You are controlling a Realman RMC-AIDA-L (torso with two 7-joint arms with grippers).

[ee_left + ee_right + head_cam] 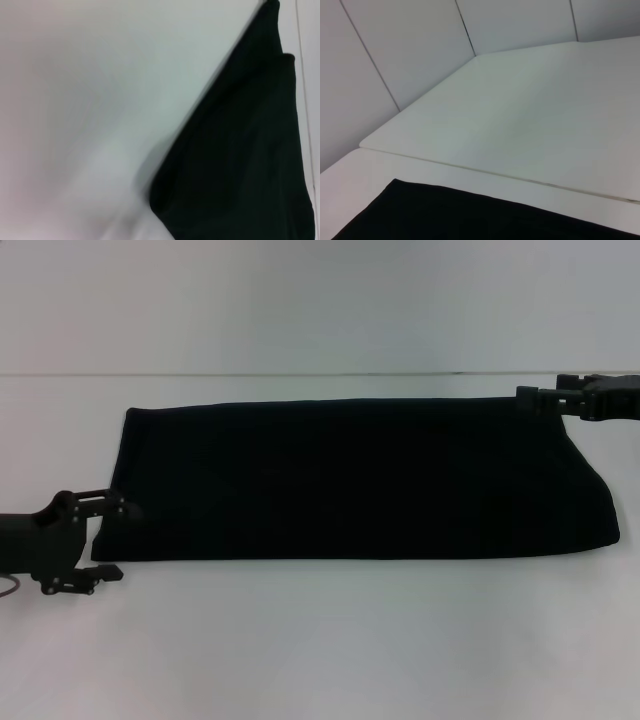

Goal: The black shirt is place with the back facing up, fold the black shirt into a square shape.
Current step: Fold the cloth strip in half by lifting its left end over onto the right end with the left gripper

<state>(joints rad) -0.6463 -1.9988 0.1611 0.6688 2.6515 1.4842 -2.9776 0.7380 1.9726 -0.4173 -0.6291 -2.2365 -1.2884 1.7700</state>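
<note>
Shirt [350, 480] being lain folded into a long band on the table [320, 640]
Its left edge is being flanked by the spread left gripper [112, 538]; its far right corner is being met by the open right gripper [535, 398], whether it holds any cloth unclear

A: We saw the black shirt [350, 480] as one plain matte black, with no print or pattern anywhere on it.

B: We agreed. The counter [320, 640] under it was plain white, and the wall [300, 300] behind was a pale grey-white.

A: In the right wrist view we noted thin dark seam lines crossing those pale wall panels.

B: We found the left tool [108, 540] black as well, and the right tool [535, 398] the same black, so both nearly matched the cloth.
</note>
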